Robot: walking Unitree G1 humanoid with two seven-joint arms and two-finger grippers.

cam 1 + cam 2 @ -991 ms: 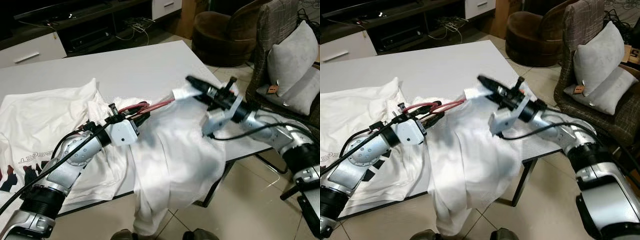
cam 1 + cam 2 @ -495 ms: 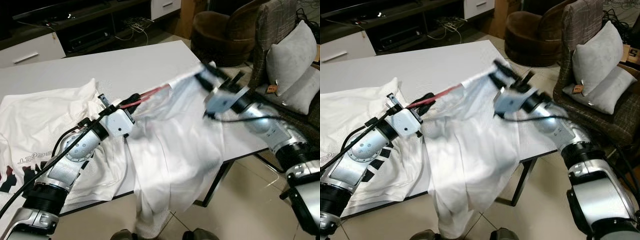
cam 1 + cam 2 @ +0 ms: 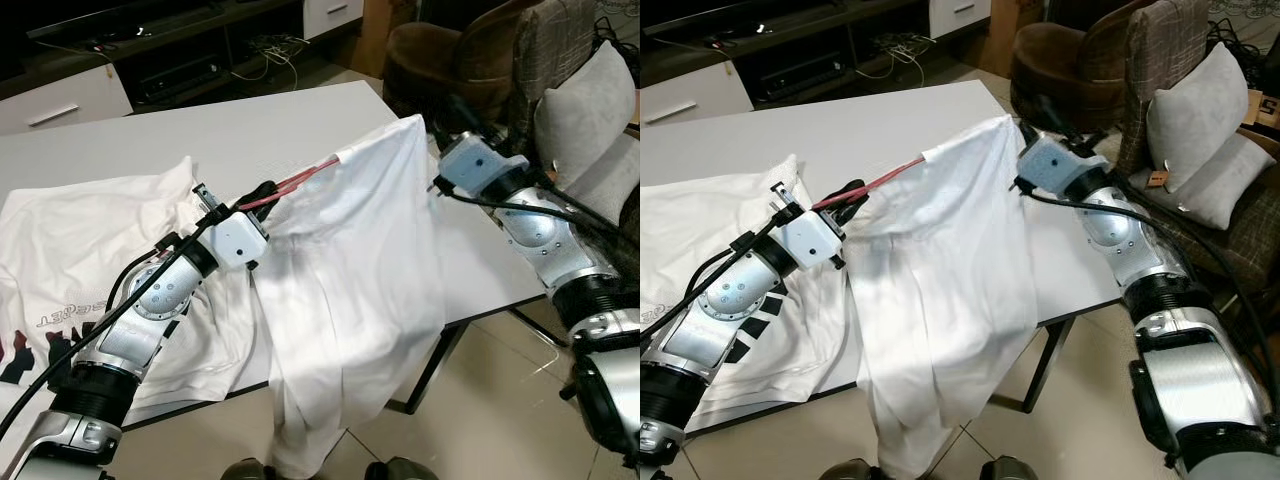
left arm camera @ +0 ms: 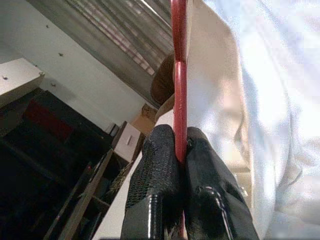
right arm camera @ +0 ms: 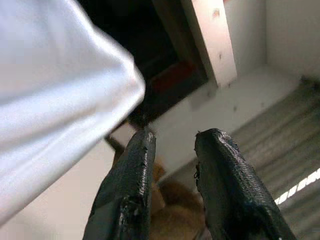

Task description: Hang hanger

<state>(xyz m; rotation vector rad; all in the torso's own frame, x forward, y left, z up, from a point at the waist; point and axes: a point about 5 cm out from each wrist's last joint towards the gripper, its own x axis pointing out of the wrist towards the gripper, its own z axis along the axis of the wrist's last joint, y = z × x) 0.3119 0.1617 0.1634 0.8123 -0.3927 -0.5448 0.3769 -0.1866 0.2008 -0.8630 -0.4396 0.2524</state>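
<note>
Clearly the left end effector (image 4: 180, 165) pinches the thin, stiff red hanger (image 3: 305, 179), which looks light. Its white shirt (image 3: 350, 290) is limp; the right end effector (image 5: 172, 145) gapes, holding nothing.

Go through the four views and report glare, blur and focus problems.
Left eye view: sharp; white shirt lit bright over the table. Right eye view: the same. Left wrist view: shirt blown out white; left hand and red hanger crisp. Right wrist view: right hand fairly sharp, cloth and background soft.

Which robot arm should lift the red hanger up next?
Likely the left: its claw is already shut on the red hanger under the white shirt. The right claw is open, holding nothing, beside the shirt.
</note>
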